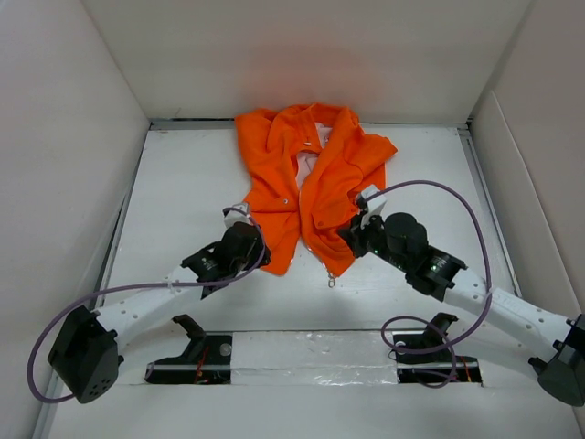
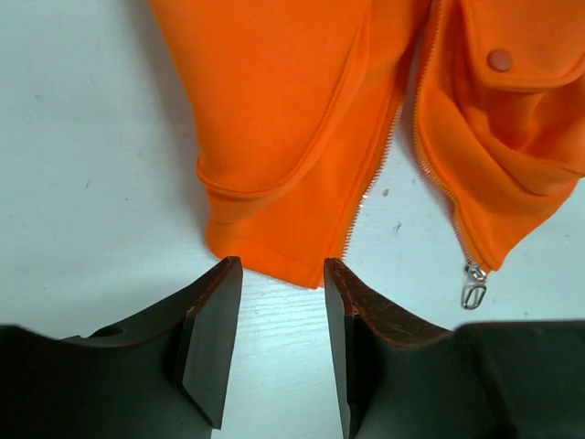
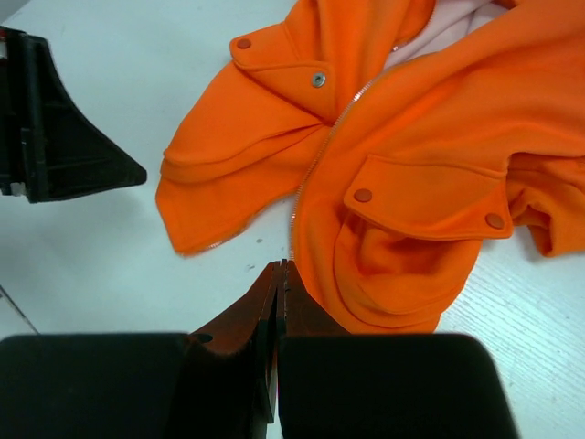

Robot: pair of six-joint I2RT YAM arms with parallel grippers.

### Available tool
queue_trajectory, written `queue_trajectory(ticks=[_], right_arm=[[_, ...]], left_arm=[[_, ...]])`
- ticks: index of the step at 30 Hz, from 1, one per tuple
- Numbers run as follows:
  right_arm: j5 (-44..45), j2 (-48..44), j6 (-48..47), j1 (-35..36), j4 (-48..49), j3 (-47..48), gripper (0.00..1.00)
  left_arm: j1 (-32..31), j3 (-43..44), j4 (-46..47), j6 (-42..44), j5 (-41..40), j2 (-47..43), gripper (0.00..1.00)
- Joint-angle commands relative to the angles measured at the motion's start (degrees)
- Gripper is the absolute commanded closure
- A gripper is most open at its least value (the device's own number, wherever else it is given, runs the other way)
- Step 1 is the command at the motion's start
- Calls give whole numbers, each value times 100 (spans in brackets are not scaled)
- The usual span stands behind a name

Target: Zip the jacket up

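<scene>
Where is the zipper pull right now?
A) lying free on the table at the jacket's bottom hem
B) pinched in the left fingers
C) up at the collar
A: the zipper pull lies on the table at the hem of the jacket, clear of the open left fingers.

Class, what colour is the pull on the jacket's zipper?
Silvery metal. The zipper pull on the orange jacket shows best in the left wrist view.

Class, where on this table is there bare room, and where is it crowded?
Bare table lies between the jacket and the left wall, and between it and the right wall. Crowded: the hem, where the left gripper and right gripper sit.
</scene>
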Motion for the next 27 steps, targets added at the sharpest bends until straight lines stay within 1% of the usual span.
queue_trajectory(ticks=[1, 3, 5, 9, 10, 11, 14, 17, 20, 21, 23, 24, 25, 27], right_arm=[[-31, 7, 22, 67, 386, -5, 100], [-58, 42, 14, 67, 422, -22, 100], [-49, 60, -4, 67, 431, -23, 96], [-128, 182, -21, 67, 466, -31, 80], [-198, 200, -30, 67, 474, -31, 74], [-234, 226, -48, 67, 475, -40, 72], [-278, 288, -30, 67, 562, -101, 67], [-296, 332, -22, 67, 597, -110, 64], [-296, 323, -21, 67, 641, -163, 62], [-296, 315, -21, 119, 642, -181, 61], [-278, 280, 5, 120, 642, -225, 58], [-278, 262, 14, 120, 650, -251, 56], [-287, 244, 48, 120, 668, -312, 52], [-313, 244, 92, 120, 677, -356, 49]], left_arm=[[-12, -48, -191, -115, 125, 206, 61], [-12, -48, -155, -97, 196, 416, 60], [-12, -66, -103, -62, 196, 540, 59], [-12, -13, 56, 17, 56, 961, 56], [-12, 31, 30, 26, -14, 1032, 56], [-12, 57, 21, 35, -85, 1094, 56], [-12, 136, 56, 35, -471, 1261, 55], [-12, 189, 284, 114, -542, 1533, 55], [-12, 312, 521, 228, -525, 1990, 61], [-65, 364, 652, 246, -438, 2165, 68], [-65, 348, 828, 211, -332, 2211, 80], [-65, 295, 1081, 176, -218, 2141, 90], [-65, 269, 1188, 63, -182, 2062, 99], [-65, 146, 1434, -140, -86, 1713, 100]])
